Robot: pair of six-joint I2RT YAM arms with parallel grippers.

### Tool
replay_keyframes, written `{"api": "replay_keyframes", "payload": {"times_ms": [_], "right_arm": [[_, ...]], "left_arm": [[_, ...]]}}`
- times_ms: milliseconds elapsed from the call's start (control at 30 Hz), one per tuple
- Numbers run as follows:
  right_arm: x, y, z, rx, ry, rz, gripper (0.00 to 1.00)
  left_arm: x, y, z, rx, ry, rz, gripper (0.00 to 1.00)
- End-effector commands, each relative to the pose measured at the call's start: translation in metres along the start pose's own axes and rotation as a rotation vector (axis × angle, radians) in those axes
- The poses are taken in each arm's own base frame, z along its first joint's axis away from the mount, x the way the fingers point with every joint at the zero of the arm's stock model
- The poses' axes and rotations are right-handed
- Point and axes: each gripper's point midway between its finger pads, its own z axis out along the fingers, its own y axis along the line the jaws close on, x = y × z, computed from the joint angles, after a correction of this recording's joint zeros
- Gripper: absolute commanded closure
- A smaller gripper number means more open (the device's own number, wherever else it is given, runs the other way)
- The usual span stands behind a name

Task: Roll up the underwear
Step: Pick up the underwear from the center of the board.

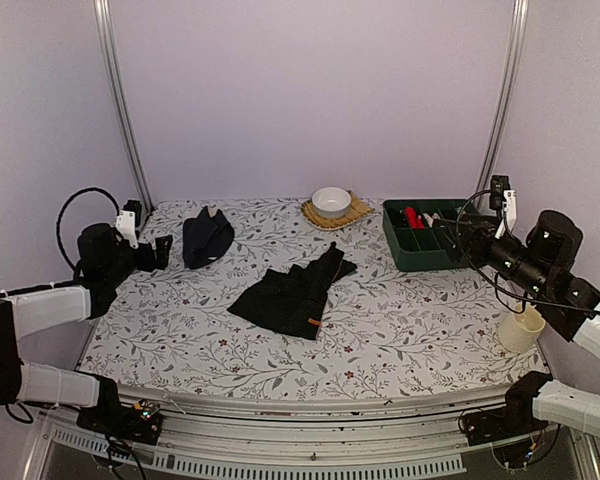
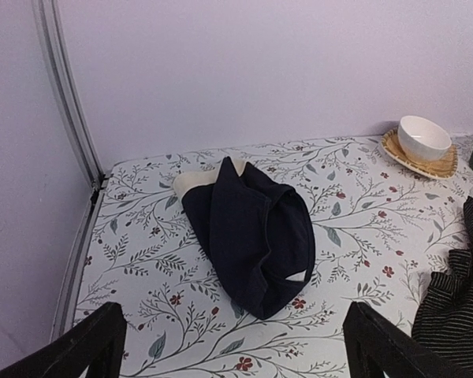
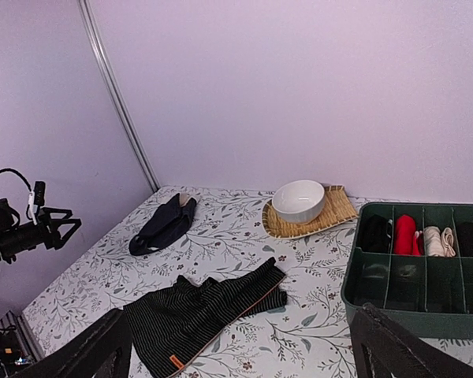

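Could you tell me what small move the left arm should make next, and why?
Probably ease the open left end effector down and toward the table's front edge, to the left side of the striped underwear: it lies in the middle, loosely spread, untouched and not yet rolled.

2 arms point(image 1: 50, 306) — white links, black joints, cables point(image 1: 88, 190).

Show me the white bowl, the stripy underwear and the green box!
white bowl point(image 1: 331, 200), top external view, on its inside.
striped underwear point(image 3: 197, 311), right wrist view, middle of the cloth.
green divided box point(image 1: 415, 261), top external view, on its near wall.
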Motion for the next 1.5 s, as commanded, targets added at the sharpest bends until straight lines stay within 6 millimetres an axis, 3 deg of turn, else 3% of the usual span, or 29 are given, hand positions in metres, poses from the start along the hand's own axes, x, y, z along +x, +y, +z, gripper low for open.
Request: {"api": "replay_keyframes", "payload": {"times_ms": [0, 233, 400, 700, 800, 933, 1067, 1233, 1467], "right_arm": [[0.006, 0.012, 0.013, -0.070, 0.028, 0.035, 0.01], [0.048, 0.020, 0.051, -0.076, 0.186, 0.031, 0.01], [0.087, 0.050, 0.075, -0.074, 0.295, -0.087, 0.01], [0.206, 0.115, 0.132, -0.092, 0.558, -0.338, 0.01], [0.241, 0.142, 0.139, -0.107, 0.609, -0.492, 0.00], [0.283, 0.163, 0.140, -0.117, 0.689, -0.709, 0.03], [0.290, 0.176, 0.136, -0.187, 0.706, -0.711, 0.09], [0.294, 0.165, 0.123, -0.198, 0.750, -0.773, 0.12], [0.291, 0.152, 0.111, -0.197, 0.730, -0.829, 0.21]], "left_arm": [[-0.024, -0.011, -0.004, 0.101, -0.115, 0.063, 0.02], [-0.019, -0.047, -0.008, 0.329, -0.112, 0.158, 0.02], [-0.010, -0.078, -0.020, 0.521, -0.125, 0.241, 0.02], [0.011, -0.130, -0.052, 0.759, -0.156, 0.439, 0.02], [0.028, -0.149, -0.068, 0.866, -0.125, 0.534, 0.02], [0.056, -0.167, -0.099, 0.986, -0.145, 0.748, 0.02], [0.074, -0.166, -0.113, 0.993, -0.201, 0.912, 0.02], [0.084, -0.164, -0.111, 0.998, -0.207, 1.048, 0.03], [0.118, -0.161, -0.090, 1.019, -0.081, 1.155, 0.23]]}}
